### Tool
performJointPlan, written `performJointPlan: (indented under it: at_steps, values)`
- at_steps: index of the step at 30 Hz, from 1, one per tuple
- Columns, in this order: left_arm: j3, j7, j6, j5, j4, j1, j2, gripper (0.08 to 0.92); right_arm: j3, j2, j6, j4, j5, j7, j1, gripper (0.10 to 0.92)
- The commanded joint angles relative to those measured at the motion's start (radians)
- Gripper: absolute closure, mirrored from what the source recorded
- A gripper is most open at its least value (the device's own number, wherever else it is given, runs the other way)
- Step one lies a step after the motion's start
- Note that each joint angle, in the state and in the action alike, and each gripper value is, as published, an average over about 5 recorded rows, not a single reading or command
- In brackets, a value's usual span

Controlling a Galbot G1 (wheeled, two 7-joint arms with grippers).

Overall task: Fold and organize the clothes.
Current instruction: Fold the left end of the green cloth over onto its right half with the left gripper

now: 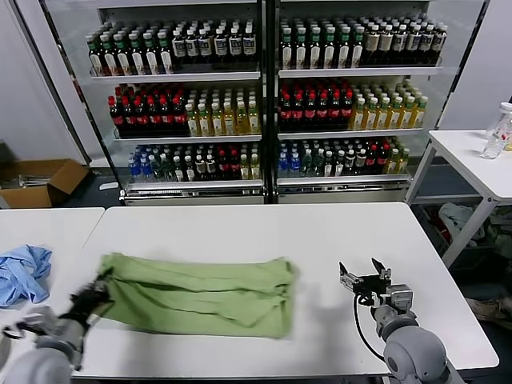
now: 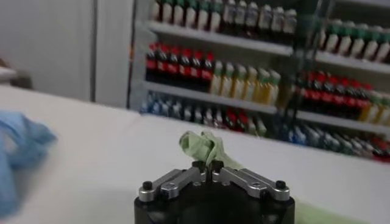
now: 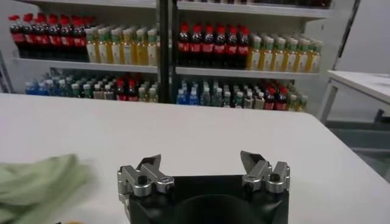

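A pale green shirt (image 1: 200, 294) lies folded into a long band on the white table (image 1: 264, 232). My left gripper (image 1: 98, 293) is shut on its left end; in the left wrist view the pinched green fabric (image 2: 204, 146) bunches up from between the closed fingertips of that gripper (image 2: 208, 167). My right gripper (image 1: 362, 274) is open and empty over the table, to the right of the shirt and apart from it. In the right wrist view the right gripper (image 3: 201, 162) has spread jaws and the shirt's edge (image 3: 36, 182) lies off to one side.
A crumpled blue cloth (image 1: 22, 272) lies on the adjoining table at the left, also in the left wrist view (image 2: 21, 152). Drink coolers full of bottles (image 1: 264, 96) stand behind. A side table (image 1: 480, 160) with a bottle stands at the right. A cardboard box (image 1: 40, 182) is on the floor.
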Motion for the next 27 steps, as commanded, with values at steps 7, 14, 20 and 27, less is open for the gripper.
performJointPlan:
  at_steps: [7, 14, 20, 27]
  values:
    - [0.135, -0.023, 0.028, -0.540, -0.373, -0.005, -0.109, 0.902, -0.041, -0.062, -0.011, 0.029, 0.033, -0.003, 0.032, 0.203]
    - [0.410, -0.056, 0.030, -0.446, -0.282, -0.079, -0.222, 0.902, -0.045, -0.071, -0.012, 0.025, 0.031, -0.003, 0.041, 0.203]
    - [0.541, -0.078, 0.029, -0.335, -0.129, -0.179, -0.276, 0.902, -0.054, -0.069, -0.010, 0.022, 0.028, -0.005, 0.043, 0.203]
    - [0.621, -0.025, 0.047, -0.082, -0.090, -0.225, -0.258, 0.895, -0.053, -0.078, -0.008, 0.019, 0.028, -0.004, 0.043, 0.203]
